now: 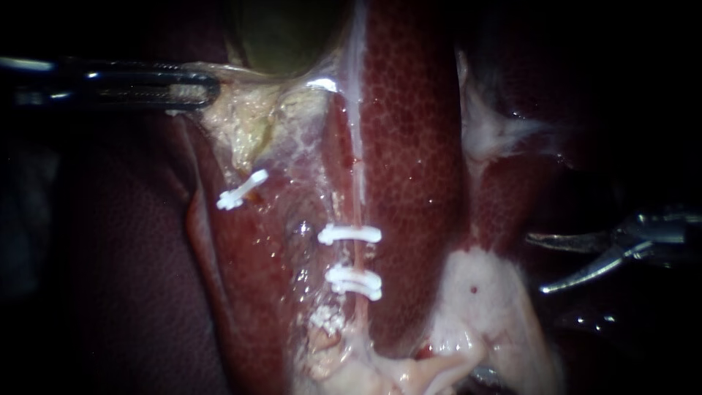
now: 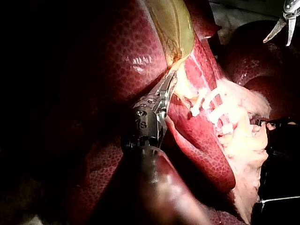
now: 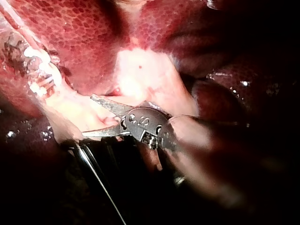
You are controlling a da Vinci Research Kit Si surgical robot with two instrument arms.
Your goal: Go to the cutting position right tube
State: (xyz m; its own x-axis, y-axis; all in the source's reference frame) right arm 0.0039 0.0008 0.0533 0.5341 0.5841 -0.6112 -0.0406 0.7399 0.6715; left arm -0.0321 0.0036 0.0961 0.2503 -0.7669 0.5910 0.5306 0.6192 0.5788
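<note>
The gallbladder (image 1: 281, 36) hangs greenish at the upper middle of the endoscope view. The liver (image 1: 417, 146) spreads dark red and mottled below it and to each side. 2 instruments are in view. The left instrument (image 1: 199, 89) comes in level from the left. Its jaws are clamped on the pale tissue (image 1: 245, 117) just under the gallbladder, which is stretched toward the left. The left wrist view shows the same hold on that yellowish edge.

The right tube (image 1: 358, 168) is a thin pale strand running straight down the middle of the endoscope view, from beside the gallbladder across the liver. 4 white clips show. 3 lie across the right tube, an upper clip (image 1: 349, 234) and a pair of clips close below it, with a short bare stretch of tube between them. The 4th clip (image 1: 241, 190) sits tilted, apart to the left.

The right instrument (image 1: 537, 263) enters from the right edge. It ends in 2 curved blades, which stand apart with nothing between them. It is well apart from the right tube, beyond a broad white patch (image 1: 486, 300) of tissue. In the right wrist view the blade tips reach over the edge of that patch, and the clips lie ahead of them, off to one side.
</note>
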